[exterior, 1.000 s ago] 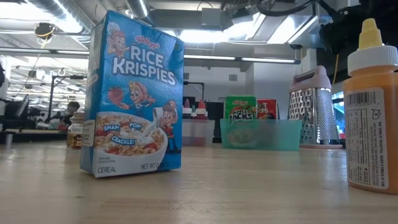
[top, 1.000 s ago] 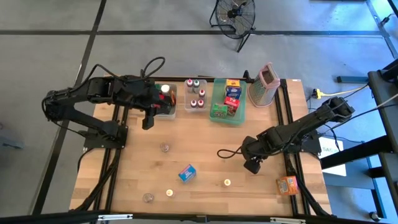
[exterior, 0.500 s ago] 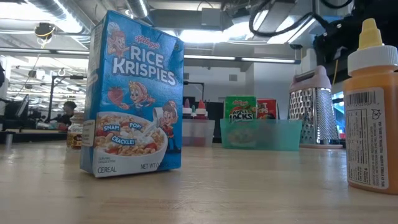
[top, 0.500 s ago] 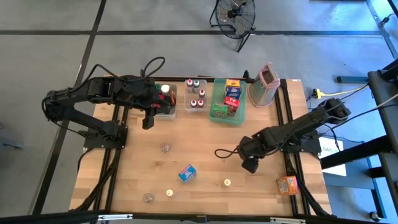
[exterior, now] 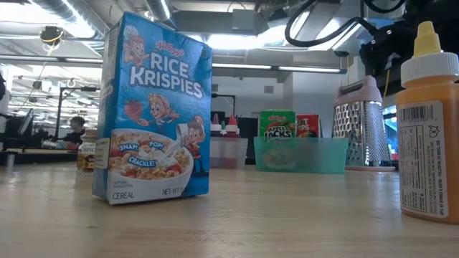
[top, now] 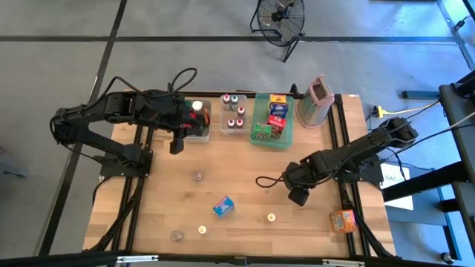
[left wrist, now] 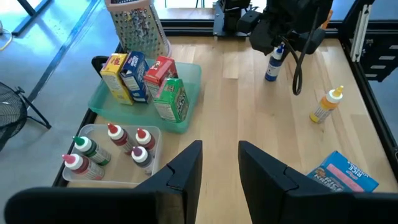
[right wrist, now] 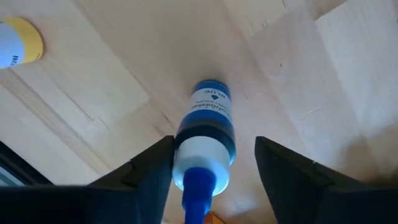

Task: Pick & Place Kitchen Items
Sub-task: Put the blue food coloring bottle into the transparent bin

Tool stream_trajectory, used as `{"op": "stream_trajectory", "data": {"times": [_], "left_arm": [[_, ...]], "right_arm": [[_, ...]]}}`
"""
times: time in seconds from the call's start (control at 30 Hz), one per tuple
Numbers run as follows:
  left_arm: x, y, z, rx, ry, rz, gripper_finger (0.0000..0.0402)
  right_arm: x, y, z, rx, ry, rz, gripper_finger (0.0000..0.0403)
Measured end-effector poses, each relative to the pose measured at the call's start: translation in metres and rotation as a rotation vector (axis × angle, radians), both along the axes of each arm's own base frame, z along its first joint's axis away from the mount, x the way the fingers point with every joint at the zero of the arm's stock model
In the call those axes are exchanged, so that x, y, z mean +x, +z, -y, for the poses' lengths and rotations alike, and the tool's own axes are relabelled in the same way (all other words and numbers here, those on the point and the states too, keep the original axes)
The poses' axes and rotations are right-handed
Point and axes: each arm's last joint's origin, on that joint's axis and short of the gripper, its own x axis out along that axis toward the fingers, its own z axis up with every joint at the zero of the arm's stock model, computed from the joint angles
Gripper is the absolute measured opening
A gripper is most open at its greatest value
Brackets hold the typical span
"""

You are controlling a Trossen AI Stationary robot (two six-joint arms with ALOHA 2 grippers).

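A small blue bottle with a white cap and blue tip (right wrist: 204,134) stands upright on the wooden table (top: 245,170), right of its middle. My right gripper (right wrist: 214,168) points down over it, open, with one finger on each side of the bottle; from the left wrist view it shows as right gripper (left wrist: 281,34) above the bottle (left wrist: 272,67). In the high view the right gripper (top: 298,196) hides the bottle. My left gripper (left wrist: 221,167) hovers open and holds nothing, high over the far left bin (top: 197,126). A blue cereal box (top: 223,206) and an orange bottle (top: 271,217) stand on the table near the front. My right gripper comes at the bottle from above, pointing down. One finger (right wrist: 155,168) stands right against the bottle's white cap (right wrist: 186,162); I cannot tell whether it touches. The other finger (right wrist: 280,168) is plainly apart from it. The bottle's base rests on the table.
At the far edge stand a clear bin of small bottles (top: 233,116), a green tray (top: 259,111) with food boxes and a pinkish grater (top: 318,100). An orange box (top: 343,220) lies at the near right; small jars (top: 197,176) (top: 176,235) dot the near left.
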Motion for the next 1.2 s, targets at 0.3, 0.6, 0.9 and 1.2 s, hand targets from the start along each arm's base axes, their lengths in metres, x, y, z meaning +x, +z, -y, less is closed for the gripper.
{"op": "stream_trajectory", "data": {"times": [0.3,0.6,0.9,1.2], "left_arm": [[0.000,0.000,0.000,0.005,-0.005,-0.001,0.0098],[0.000,0.000,0.000,0.006,-0.006,-0.002,0.0098],[-0.001,-0.002,0.000,0.010,-0.012,-0.026,0.0097],[-0.002,-0.003,0.000,0.009,-0.013,-0.040,0.0098]], "right_arm": [[-0.001,0.001,0.000,0.030,-0.003,-0.023,0.0144],[-0.001,0.003,-0.001,0.043,-0.007,-0.038,0.0117],[0.004,0.024,-0.001,0.045,0.021,-0.028,0.0117],[0.012,0.097,0.008,0.008,0.091,0.047,0.0117]]}}
